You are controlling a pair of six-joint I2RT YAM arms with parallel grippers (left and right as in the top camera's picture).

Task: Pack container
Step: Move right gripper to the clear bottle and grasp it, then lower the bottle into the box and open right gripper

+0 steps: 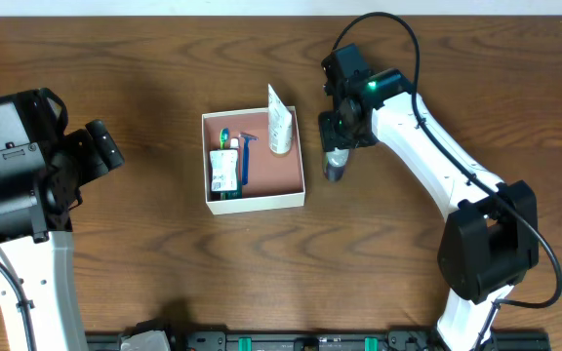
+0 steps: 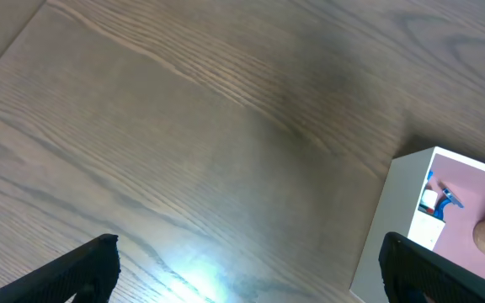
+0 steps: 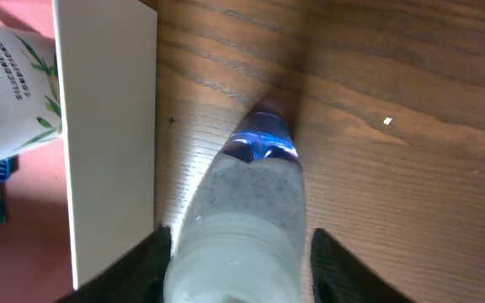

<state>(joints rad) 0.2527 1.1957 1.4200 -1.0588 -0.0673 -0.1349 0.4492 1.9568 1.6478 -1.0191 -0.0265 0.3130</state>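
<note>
The container (image 1: 258, 202) sits mid-tabletop (image 1: 144, 244) with toiletries (image 1: 225, 168) inside. The right end effector (image 3: 241, 265) is clenched around a clear bottle (image 1: 336, 166) just right of the container. The left end effector (image 2: 255, 273) hangs released, well to the left.

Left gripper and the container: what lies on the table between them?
Nothing. Between the left gripper and the container is only bare table, as the overhead view shows.

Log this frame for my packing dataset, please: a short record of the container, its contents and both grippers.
container: open-topped, centre of table
inside: white tube, blue razor, green toothbrush, green-white packet
right gripper: shut on clear bottle, just outside container's right wall
left gripper: open, empty, off to container's left
</note>
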